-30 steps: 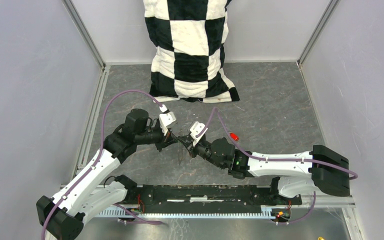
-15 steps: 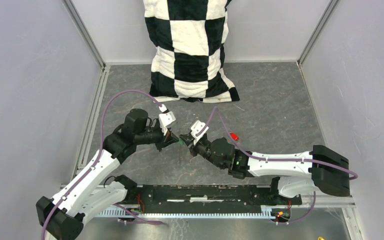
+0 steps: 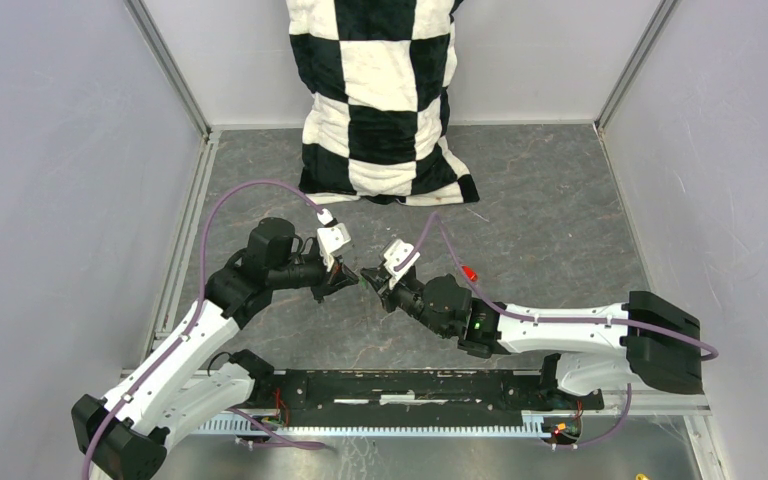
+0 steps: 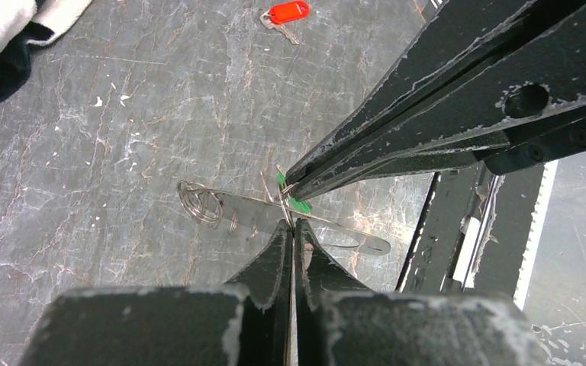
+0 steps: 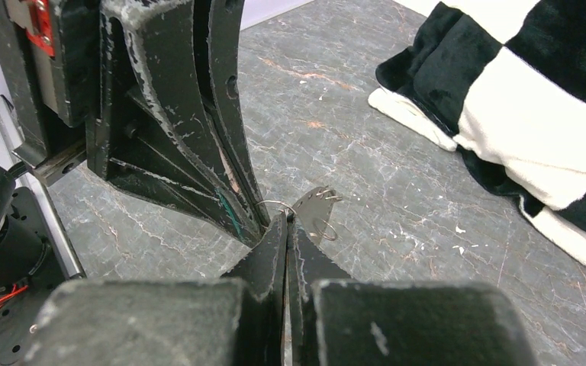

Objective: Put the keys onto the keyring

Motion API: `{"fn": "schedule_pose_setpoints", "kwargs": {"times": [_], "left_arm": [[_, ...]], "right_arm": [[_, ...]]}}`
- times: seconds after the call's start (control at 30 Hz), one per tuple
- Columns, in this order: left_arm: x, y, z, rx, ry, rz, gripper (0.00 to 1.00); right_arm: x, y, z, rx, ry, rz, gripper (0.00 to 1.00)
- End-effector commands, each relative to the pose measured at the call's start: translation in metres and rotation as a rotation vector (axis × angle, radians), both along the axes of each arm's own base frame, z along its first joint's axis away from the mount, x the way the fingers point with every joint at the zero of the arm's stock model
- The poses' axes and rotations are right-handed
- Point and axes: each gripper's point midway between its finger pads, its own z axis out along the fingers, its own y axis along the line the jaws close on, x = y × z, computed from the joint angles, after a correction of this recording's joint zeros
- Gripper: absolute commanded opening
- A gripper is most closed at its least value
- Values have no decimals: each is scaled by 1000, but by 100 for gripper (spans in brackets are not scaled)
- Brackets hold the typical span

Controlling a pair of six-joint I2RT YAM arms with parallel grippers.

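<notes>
Above the grey floor my two grippers meet tip to tip. My left gripper [image 3: 351, 279] [image 4: 291, 226] is shut on the thin wire of the keyring [image 4: 198, 204], which stretches sideways with small links at its left end. My right gripper [image 3: 369, 281] [image 5: 284, 217] is shut on the green key [image 4: 300, 204]; in the left wrist view its fingers [image 4: 427, 99] come in from the upper right. A bit of the ring's wire [image 5: 278, 203] curves over the right tips. The red key [image 3: 468, 272] [image 4: 286, 11] lies on the floor, right of the right wrist.
A black-and-white checkered cushion [image 3: 385, 100] leans against the back wall. Grey walls close in the left and right sides. A black rail [image 3: 410, 390] with the arm bases runs along the near edge. Purple cables [image 3: 250, 190] loop over both wrists.
The two grippers have moved slightly apart. The loop that hung down below them one second ago no longer shows under them in the top view. Both stayed shut.
</notes>
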Motion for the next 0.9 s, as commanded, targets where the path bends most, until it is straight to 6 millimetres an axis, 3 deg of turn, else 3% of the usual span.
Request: {"fn": "schedule_pose_setpoints", "kwargs": {"times": [0.0,0.37,0.87], "left_arm": [[-8,-6,9,-40,-19,-57,2],[-14,-2,3,-8,-61,-107,2],[-25,4,9,-12,-255,-204,2]], "right_arm": [[5,-3,30,101,-25,-18,0],[7,-4,28,105,-3,-9,0],[7,-8,21,173,80,56,0]]}}
